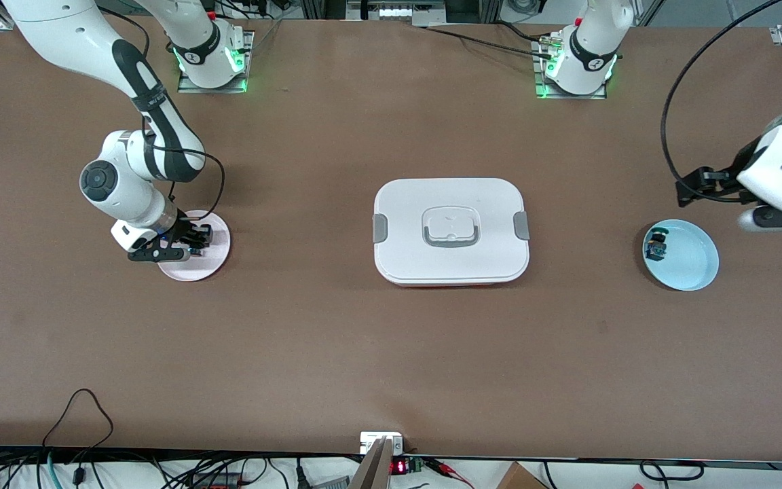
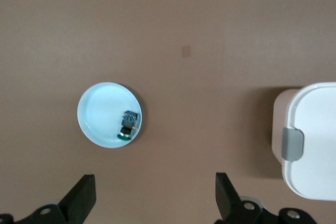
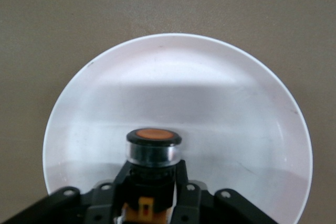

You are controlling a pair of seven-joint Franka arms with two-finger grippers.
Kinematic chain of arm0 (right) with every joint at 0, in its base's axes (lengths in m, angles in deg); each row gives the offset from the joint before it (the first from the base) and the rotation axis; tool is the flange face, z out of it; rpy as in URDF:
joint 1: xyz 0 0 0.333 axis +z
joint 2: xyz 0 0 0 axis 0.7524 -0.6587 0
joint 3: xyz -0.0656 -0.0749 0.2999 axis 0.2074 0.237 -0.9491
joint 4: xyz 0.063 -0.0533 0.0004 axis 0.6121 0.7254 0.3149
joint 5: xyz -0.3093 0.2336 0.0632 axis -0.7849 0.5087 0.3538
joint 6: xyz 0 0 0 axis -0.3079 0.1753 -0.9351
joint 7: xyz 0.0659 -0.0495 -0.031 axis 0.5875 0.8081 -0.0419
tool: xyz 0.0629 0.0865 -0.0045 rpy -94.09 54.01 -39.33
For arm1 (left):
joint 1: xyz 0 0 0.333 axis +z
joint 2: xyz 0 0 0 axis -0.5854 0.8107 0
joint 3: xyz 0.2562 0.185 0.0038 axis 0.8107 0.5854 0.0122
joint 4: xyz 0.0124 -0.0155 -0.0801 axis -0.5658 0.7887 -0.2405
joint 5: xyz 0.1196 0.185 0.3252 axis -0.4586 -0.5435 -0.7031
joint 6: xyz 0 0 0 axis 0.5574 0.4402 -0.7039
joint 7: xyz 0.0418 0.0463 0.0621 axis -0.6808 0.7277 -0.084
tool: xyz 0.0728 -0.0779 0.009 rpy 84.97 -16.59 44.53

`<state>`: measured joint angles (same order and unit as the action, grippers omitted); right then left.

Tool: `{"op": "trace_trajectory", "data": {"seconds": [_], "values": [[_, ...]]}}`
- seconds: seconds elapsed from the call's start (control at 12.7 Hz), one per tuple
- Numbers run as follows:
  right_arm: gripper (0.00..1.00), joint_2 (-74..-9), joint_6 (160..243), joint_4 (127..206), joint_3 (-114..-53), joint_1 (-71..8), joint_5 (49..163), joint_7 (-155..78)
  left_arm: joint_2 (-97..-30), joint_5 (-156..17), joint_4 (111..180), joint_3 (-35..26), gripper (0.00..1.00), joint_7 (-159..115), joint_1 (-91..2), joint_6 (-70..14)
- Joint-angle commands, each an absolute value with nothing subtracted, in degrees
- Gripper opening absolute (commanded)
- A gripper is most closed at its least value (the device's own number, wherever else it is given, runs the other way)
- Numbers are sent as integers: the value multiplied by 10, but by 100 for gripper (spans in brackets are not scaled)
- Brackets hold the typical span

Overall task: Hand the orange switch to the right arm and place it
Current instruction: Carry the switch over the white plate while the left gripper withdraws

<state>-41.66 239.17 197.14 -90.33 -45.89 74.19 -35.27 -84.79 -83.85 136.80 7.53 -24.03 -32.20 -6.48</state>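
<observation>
Nearest the front camera lies the blue plate [image 1: 693, 268]; our left gripper [image 1: 747, 197] waits released above it. Over the pink plate [image 1: 218, 261], our right gripper [image 1: 191, 244] grasps the orange switch [image 3: 153, 145]. We should lower gently, then let go. Contact underneath stays hidden.

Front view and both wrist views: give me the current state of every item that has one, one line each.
Orange switch: between the right gripper's fingers, over the pink plate.
Right gripper: low over the pink plate, fingers around the switch.
Left gripper: open, empty, waiting over the table beside the blue plate.
Blue plate: holds one small black part.
White container: lid on.
</observation>
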Motion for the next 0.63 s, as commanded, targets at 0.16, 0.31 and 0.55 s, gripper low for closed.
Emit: {"op": "trace_trajectory", "data": {"seconds": [0.16, 0.31, 0.55], "values": [[100, -395, 2394, 1965, -902, -458, 732, -346, -905, -831, 1435, 98, 100, -254, -357, -88], [100, -368, 2367, 1962, -902, -458, 732, -350, -914, -829, 1436, 101, 100, -246, -375, -66], [100, -317, 2306, 1934, -898, -470, 731, -357, -923, -777, 1453, 157, 100, -247, -408, -68]]}}
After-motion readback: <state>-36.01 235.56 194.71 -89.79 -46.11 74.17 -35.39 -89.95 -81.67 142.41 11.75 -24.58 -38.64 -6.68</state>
